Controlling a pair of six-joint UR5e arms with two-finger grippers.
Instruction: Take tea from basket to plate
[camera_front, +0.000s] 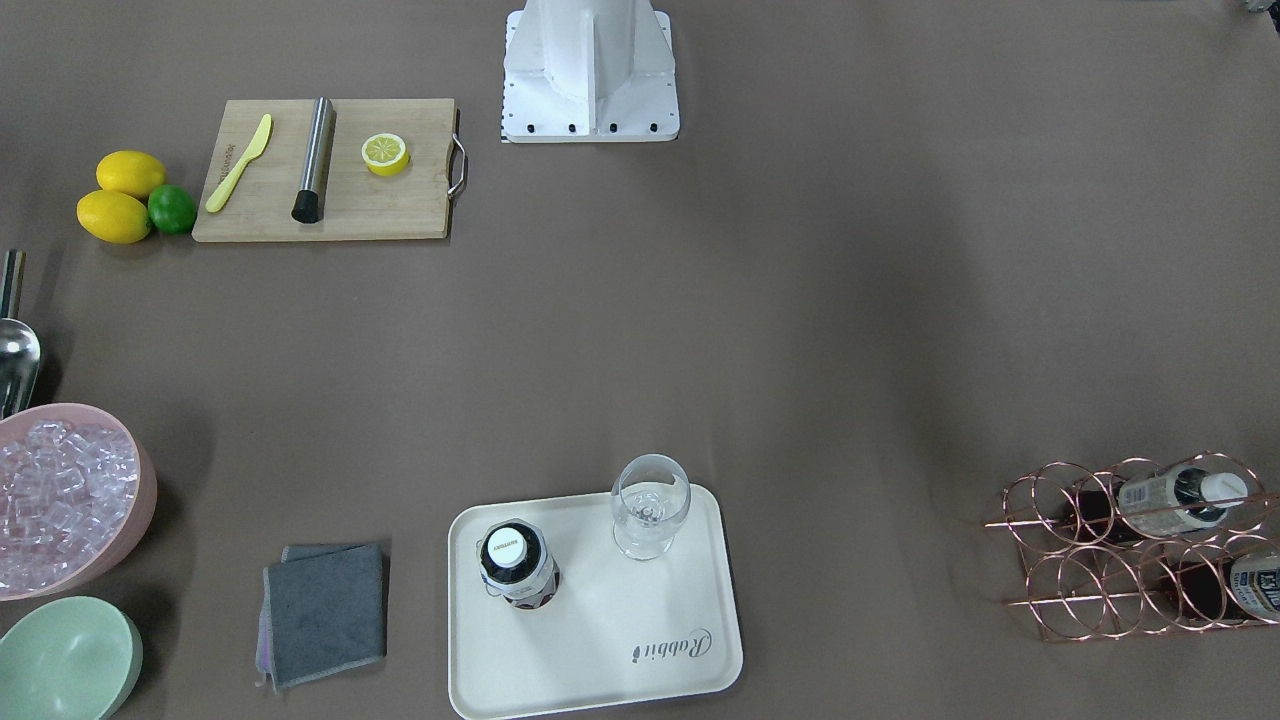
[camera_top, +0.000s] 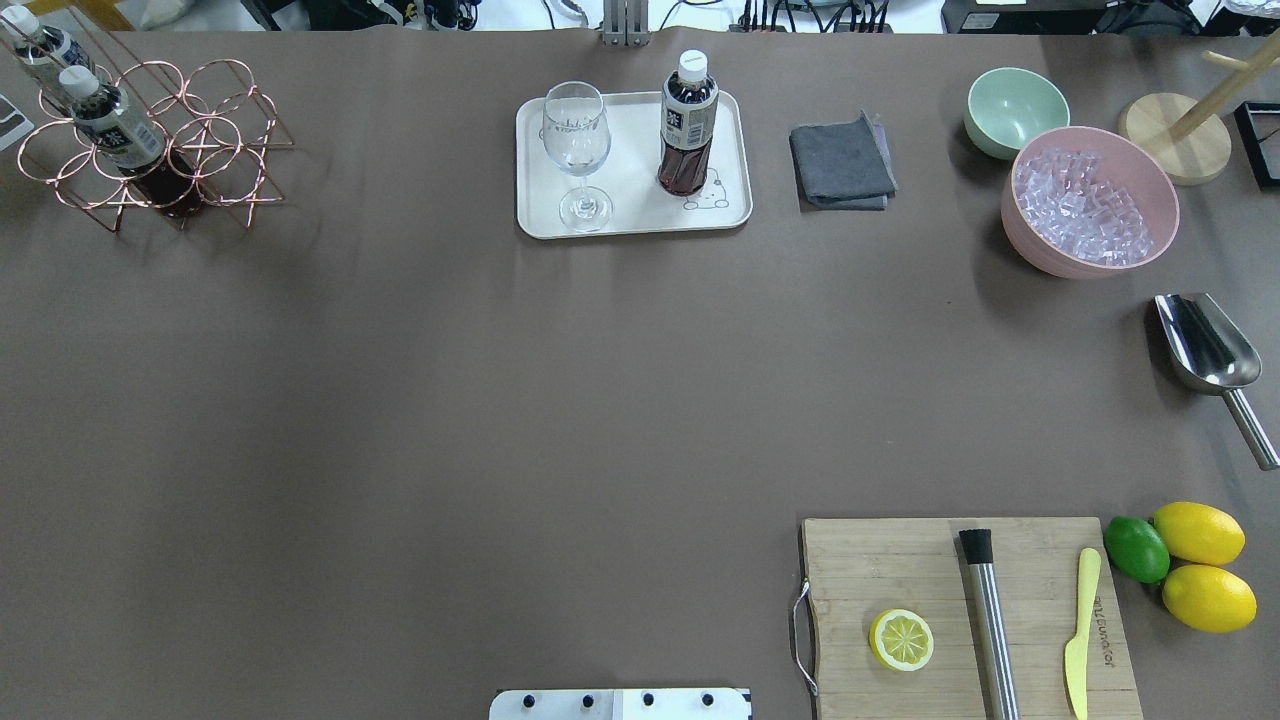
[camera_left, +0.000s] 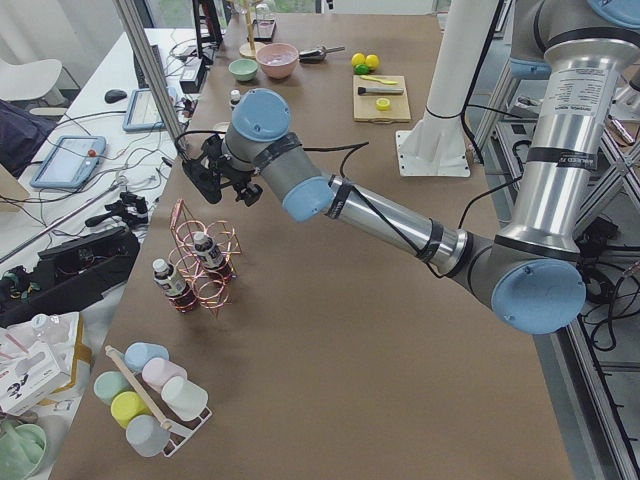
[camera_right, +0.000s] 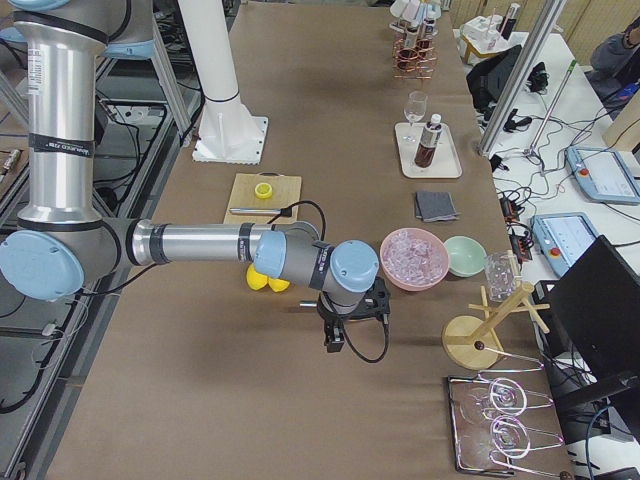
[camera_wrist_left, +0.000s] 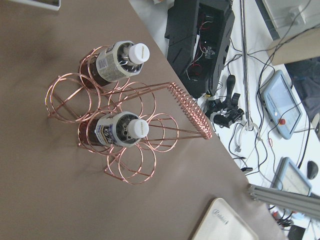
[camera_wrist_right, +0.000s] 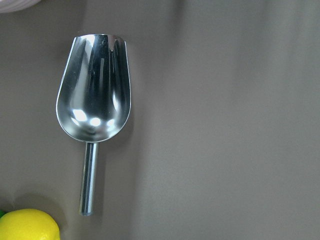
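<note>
Since one tea already stands upright on the plate, cap up, beside a wine glass at the middle of the worktop's far edge, any further move turns on the basket at the far left corner, where two like bottles sit in the wire rings: the plate-side bottle and the corner-side bottle. The left gripper hangs over that corner, and its wrist view looks down at a slant onto both white caps, so the bottles lie below it and slightly to one side. Their long axes run up and down, caps pointing up towards the gripper, bases hidden low in the rings. They may lean a little in the wire, but from these angles I cannot be sure. The left arm is plainly the nearer one. The right gripper is well apart, over the right end of the worktop above a metal scoop lying flat. Both grippers stand with their fingers wide open — only the side views catch them. My judgement is that a straight descent over a cap, then a lift along the bottle's own axis, would clear the rings and the tall coiled handle
</note>
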